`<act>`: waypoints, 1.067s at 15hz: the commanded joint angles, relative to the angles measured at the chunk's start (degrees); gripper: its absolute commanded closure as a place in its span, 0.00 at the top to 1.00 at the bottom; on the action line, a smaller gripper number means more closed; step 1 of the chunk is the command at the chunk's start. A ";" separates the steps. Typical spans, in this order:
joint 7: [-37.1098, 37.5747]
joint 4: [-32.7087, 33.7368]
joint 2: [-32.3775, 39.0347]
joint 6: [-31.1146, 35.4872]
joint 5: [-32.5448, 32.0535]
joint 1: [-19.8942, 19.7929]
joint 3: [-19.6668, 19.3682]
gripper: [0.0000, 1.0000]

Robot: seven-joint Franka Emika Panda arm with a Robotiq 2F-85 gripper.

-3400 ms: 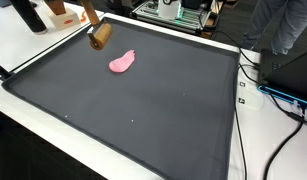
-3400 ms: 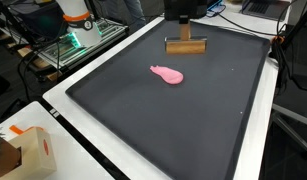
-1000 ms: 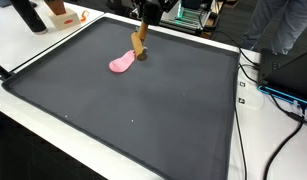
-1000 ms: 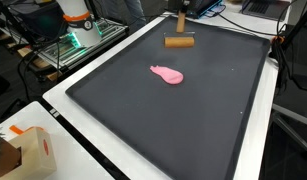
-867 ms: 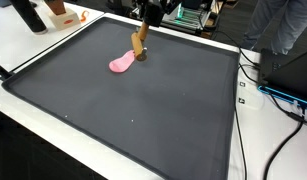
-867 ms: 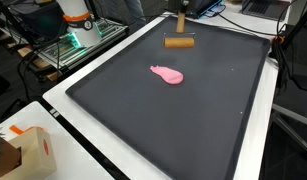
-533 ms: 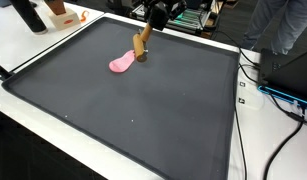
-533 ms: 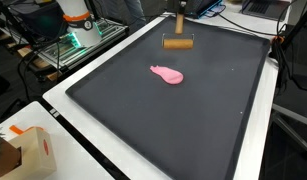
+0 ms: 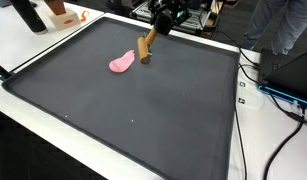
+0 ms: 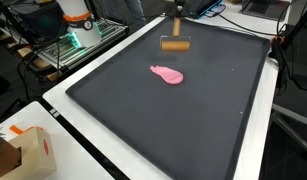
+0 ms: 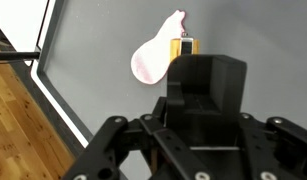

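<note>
A black gripper [image 9: 160, 25] pinches the handle of a wooden tool [image 9: 146, 47], whose cylinder-shaped head hangs low over the far part of a dark mat [image 9: 143, 110]. A pink blob [image 9: 121, 62] lies on the mat just beside the head, at its eight o'clock.
</note>
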 commanded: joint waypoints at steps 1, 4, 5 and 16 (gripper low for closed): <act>2.83 -0.74 -0.05 -1.25 -1.56 0.65 0.30 0.24; 2.47 -0.62 0.33 -0.90 -0.62 0.57 0.15 0.24; 1.83 -0.60 0.39 -0.54 -0.06 0.47 0.13 0.24; -1.53 -0.06 0.32 1.20 3.87 -0.65 -0.43 0.24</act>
